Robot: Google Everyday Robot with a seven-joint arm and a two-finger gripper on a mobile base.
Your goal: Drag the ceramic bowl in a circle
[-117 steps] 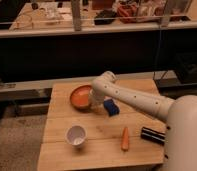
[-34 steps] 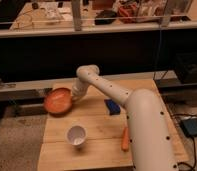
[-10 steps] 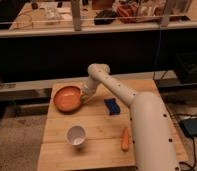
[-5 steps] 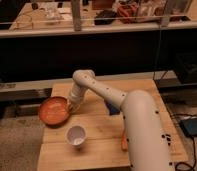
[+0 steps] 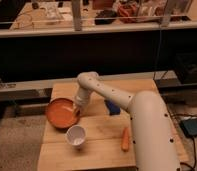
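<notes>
Now the gripper [image 5: 77, 107] sits at the right rim of the bowl [image 5: 59, 114], by the tabletop [image 5: 99, 145] left edge; its grasp cannot be told.

Gripper [image 5: 77, 106] at seemingly glazed ceramic bowl [image 5: 58, 114]

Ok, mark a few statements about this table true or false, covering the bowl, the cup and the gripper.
1. The gripper is at the rim of the ceramic bowl. True.
2. The white cup stands inside the bowl. False: it stands on the wooden table, just outside the bowl's near rim.
3. The carrot lies on the table, apart from the cup. True.
4. The blue object is stacked on the carrot. False: it lies on the table by itself, farther back than the carrot.
</notes>
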